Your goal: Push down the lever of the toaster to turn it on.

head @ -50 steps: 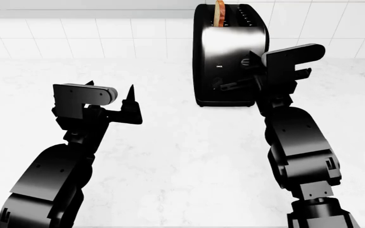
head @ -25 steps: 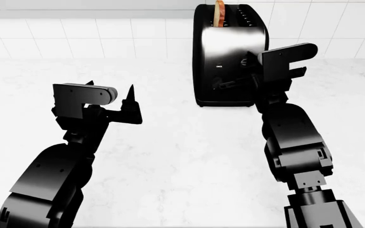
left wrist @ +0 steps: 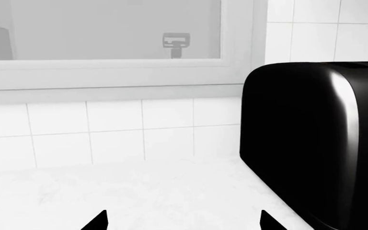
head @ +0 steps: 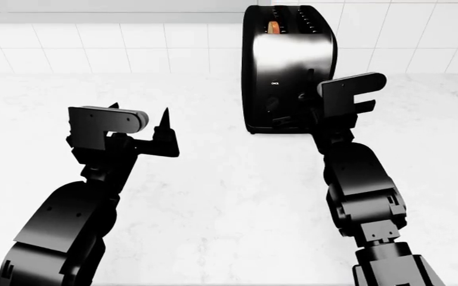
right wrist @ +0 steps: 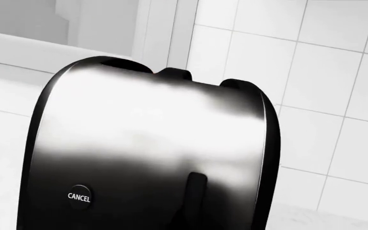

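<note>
Your right gripper (head: 299, 110) sits against the toaster (head: 286, 59) end face; its finger state cannot be told. Your left gripper (head: 138, 128), well left of the toaster, holds its fingers spread apart.

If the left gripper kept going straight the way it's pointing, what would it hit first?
Probably nothing close: the left gripper points past the toaster, which sits off to one side. Ahead lies bare counter, then the tiled wall. Depth is unclear.

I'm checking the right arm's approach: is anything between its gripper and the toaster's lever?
Nothing visible does. The right gripper is up against the toaster's mirrored end face, beside the lever. Whether it actually touches the lever cannot be told.
</note>
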### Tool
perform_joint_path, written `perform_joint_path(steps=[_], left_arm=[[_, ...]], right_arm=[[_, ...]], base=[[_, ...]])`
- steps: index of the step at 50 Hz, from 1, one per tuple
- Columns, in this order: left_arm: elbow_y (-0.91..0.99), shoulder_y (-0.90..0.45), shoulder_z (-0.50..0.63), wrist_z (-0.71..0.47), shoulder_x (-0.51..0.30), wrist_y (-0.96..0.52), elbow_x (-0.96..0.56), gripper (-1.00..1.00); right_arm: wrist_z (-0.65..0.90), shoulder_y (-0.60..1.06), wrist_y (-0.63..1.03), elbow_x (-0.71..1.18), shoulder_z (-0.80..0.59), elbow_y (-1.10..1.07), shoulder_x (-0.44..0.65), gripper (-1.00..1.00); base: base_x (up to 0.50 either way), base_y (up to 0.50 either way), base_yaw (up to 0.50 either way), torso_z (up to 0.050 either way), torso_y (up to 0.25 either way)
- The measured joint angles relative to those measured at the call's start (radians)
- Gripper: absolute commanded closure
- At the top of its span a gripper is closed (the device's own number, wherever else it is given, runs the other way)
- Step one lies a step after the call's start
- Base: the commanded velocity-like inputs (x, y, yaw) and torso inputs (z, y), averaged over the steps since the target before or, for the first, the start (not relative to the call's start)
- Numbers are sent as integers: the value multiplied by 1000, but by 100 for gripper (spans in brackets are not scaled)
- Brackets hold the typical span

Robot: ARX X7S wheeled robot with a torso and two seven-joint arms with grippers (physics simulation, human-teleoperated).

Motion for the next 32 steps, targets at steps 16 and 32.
perform_joint_path(steps=[16, 32], left_arm=[[-2, 3, 8, -6, -1, 4, -3, -100], [-4, 5, 14, -12, -2, 7, -6, -100]], right_arm=[[5, -21, -57, 3, 2, 44, -5, 100], [7, -25, -94, 3, 1, 64, -7, 100]], base=[[0, 0, 0, 0, 0], [3, 0, -1, 0, 0]])
